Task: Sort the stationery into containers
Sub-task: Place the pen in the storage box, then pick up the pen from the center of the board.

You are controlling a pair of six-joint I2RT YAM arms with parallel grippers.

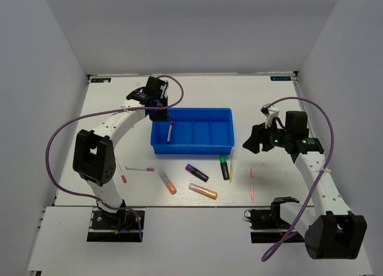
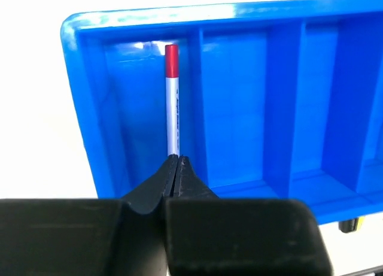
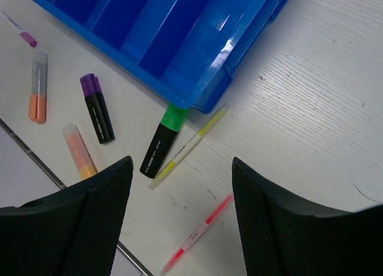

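**Right wrist view: open hand over the green-black highlighter, which lies on a diagonal**

Right hand: fingers apart, nothing between them, hovering above the counter.
- **Under the gap, frame centre:** green-black highlighter. Its long axis runs lower left to upper right, and the green cap end sits at the corner of the blue tray.
- **Beside it:** yellow stick on its right flank, nearly parallel. It looks to be touching, but I can't be sure.
- **Lower in frame:** pink stick, same slant, apart from both.
- **Further out, left of frame:** purple highlighter, orange highlighter and a pale orange one, all well apart from this hand.

Judgement: the right arm is the nearer one for the green-black highlighter and the two sticks. The fingers stand left and right in frame, so they would cross the highlighter at an angle, and a wrist turn is likely needed. The yellow stick could get caught in the same grab.

Left hand: fingers pressed together.
- **Position:** top external view puts it at the tray's upper left end, over the leftmost compartment.
- **Pen:** a red-capped white pen lies in that compartment, with its axis running straight up the frame from the fingertips. Its near end is hidden behind them.
- **Reach:** the thin pink-white pens at lower left of the top view lie nearer this arm.
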